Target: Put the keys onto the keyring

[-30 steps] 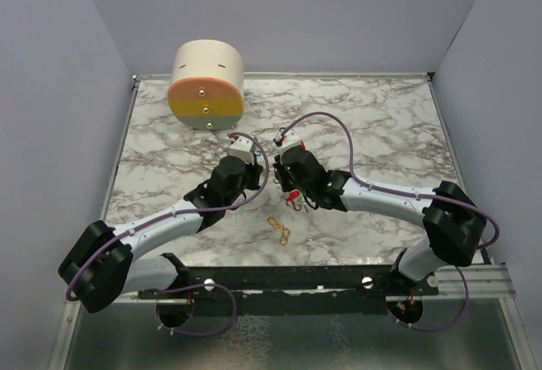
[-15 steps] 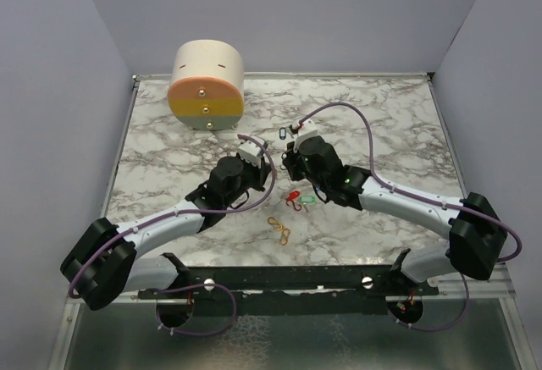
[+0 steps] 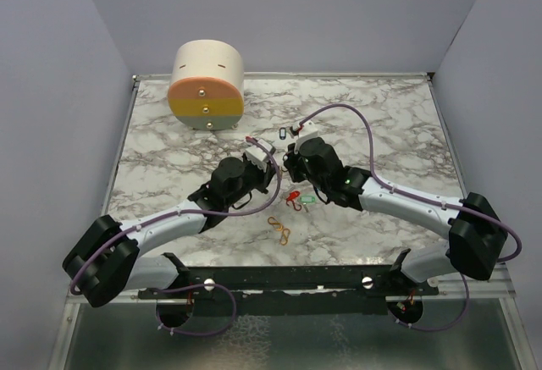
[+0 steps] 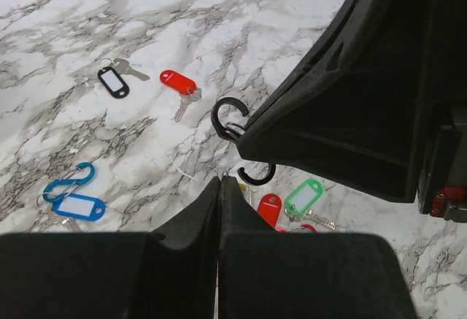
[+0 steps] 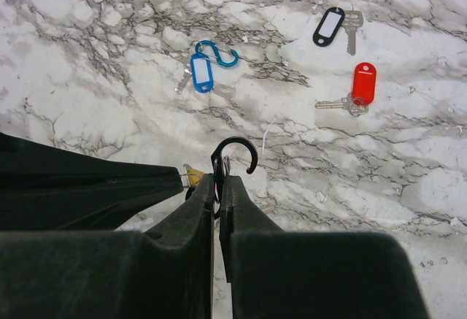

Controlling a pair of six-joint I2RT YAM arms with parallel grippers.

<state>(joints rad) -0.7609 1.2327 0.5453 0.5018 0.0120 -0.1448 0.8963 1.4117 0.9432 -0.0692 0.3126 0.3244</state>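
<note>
Your right fingers (image 5: 241,218) are clamped on the black clip (image 5: 237,139), which I take to be the keyring. One hook sticks straight out past their tips, its mouth curling round to the right in the right wrist view. Your left fingers (image 4: 195,217) are pressed together, tips just beside the clip's lower hook. The right wrist view shows a yellowish scrap (image 5: 193,175) at those tips, part of the yellow key they hold.

Here's what the next move turns on. From the left wrist camera the clip stands just ahead and a touch right of the left fingertips, and its long axis runs away from them: lower hook near, upper hook far. So a key has to meet a hook mouth from the left arm's side, and the near hook looks the easier target.

The loose keys lie flat on the tabletop (image 3: 381,124). Closest are the green key (image 4: 303,195) and a red key (image 4: 268,208), side by side just right of the left fingers and close to the right arm, but the left arm already holds the yellow key, so that one goes on first. The black key (image 4: 113,82), the far red key (image 4: 179,82) and the blue key (image 4: 76,206) lie well beyond — those can wait.
</note>
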